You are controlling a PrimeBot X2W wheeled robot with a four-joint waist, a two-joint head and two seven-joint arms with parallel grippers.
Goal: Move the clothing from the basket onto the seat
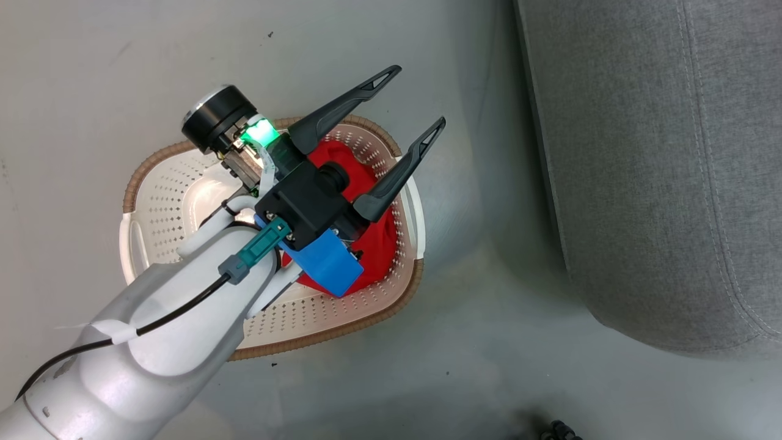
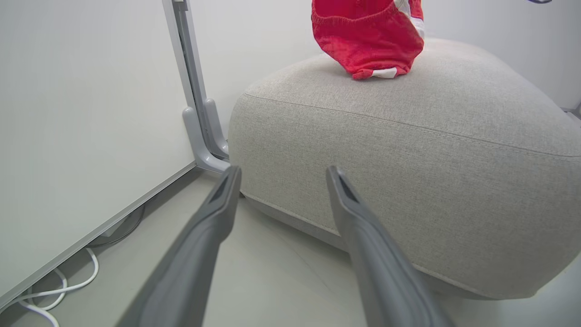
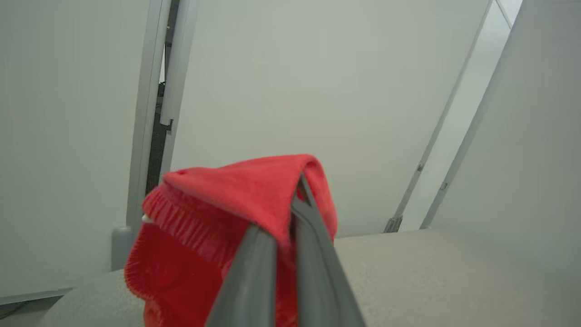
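Two garments are concerned, and the step in hand is judged to be the laying of the first garment on the seat.

In the head view, the left gripper [image 1: 419, 95] is seen above the basket [image 1: 153, 201], its fingers spread wide with nothing between them. The second garment [image 1: 382, 244] lies inside the basket, at the side nearer to the seat [image 1: 660, 171], and is partly hidden under the gripper.

In the left wrist view, the first garment [image 2: 367, 41] is seen hanging onto the top of the seat [image 2: 408, 159]. Its lower hem seems to touch the fabric, not far from the rounded edge.

In the right wrist view, the right gripper [image 3: 292, 213] is shown with its fingers pressed together. A fold of the first garment [image 3: 236, 190] is pinched between them, above the seat [image 3: 431, 272].

For a good result, the cloth should be lowered until most of it rests on the seat. It should also be carried a little inward from the edge, so that it cannot slide off. Only then should the fingers be opened. The fold may cling to a finger, so a straight lift is advised.
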